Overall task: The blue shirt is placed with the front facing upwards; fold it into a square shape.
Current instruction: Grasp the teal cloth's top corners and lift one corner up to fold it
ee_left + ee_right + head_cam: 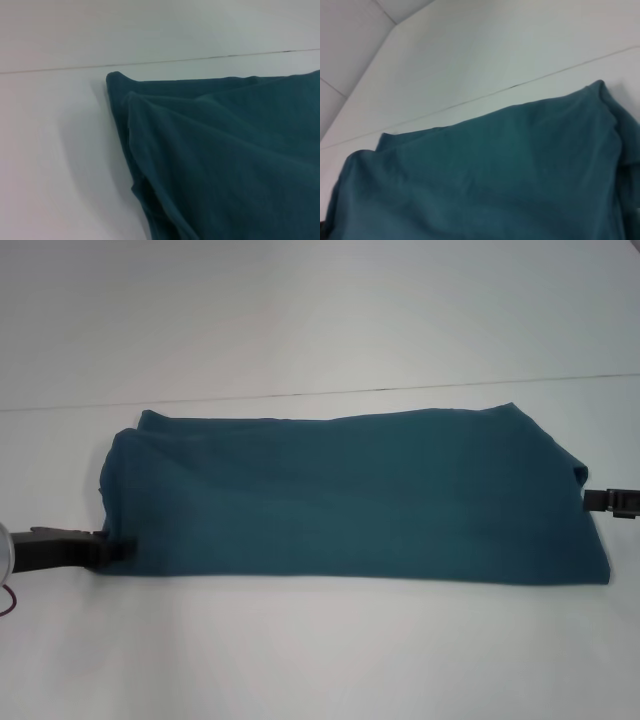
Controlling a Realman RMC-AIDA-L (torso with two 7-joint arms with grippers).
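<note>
Surface: you have a plain white tabletop (pixel 320 660), with a thin dark seam running across its far part.
On it: the blue shirt (pixel 350 500), folded into a long band lying flat crosswise, plain side up.

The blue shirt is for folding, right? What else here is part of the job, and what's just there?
Part of the job:
blue shirt, already folded into a long band
left tool at its left end
right tool at its right end

Just there:
white table

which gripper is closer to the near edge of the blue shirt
Left. The left gripper meets the blue shirt near its front-left corner; the right gripper sits midway up the right side.
</note>
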